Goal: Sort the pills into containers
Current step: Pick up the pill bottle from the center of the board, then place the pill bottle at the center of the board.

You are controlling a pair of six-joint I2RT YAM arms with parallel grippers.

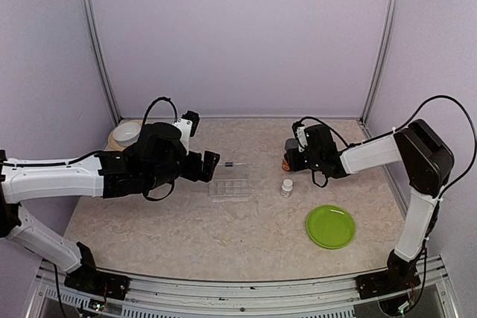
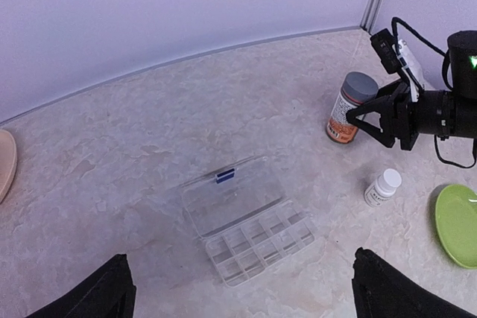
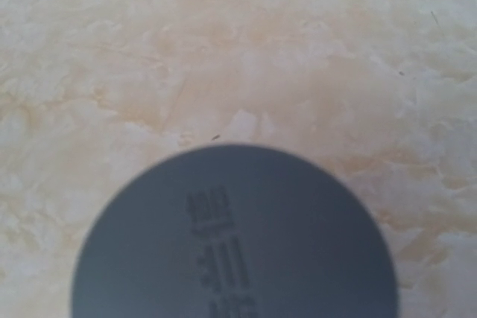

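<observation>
The container, a flat clear compartment box [image 2: 257,240], lies open on the table with its lid [image 2: 227,195] folded back and a dark blue mark [image 2: 224,176] on the lid's edge. It also shows in the top view [image 1: 229,186]. No pills show in any view. My left gripper [image 2: 242,304] hangs open and empty above the box's near side, at the box's left in the top view [image 1: 214,160]. My right gripper [image 2: 363,121] is at the grey-capped orange-labelled bottle [image 2: 344,106]. The bottle's cap [image 3: 235,236] hides the fingers in the right wrist view.
A small white bottle [image 1: 287,187] stands right of the box, also seen in the left wrist view [image 2: 383,188]. A green plate [image 1: 330,226] lies at the front right. A pale bowl [image 1: 127,133] sits at the back left by the wall.
</observation>
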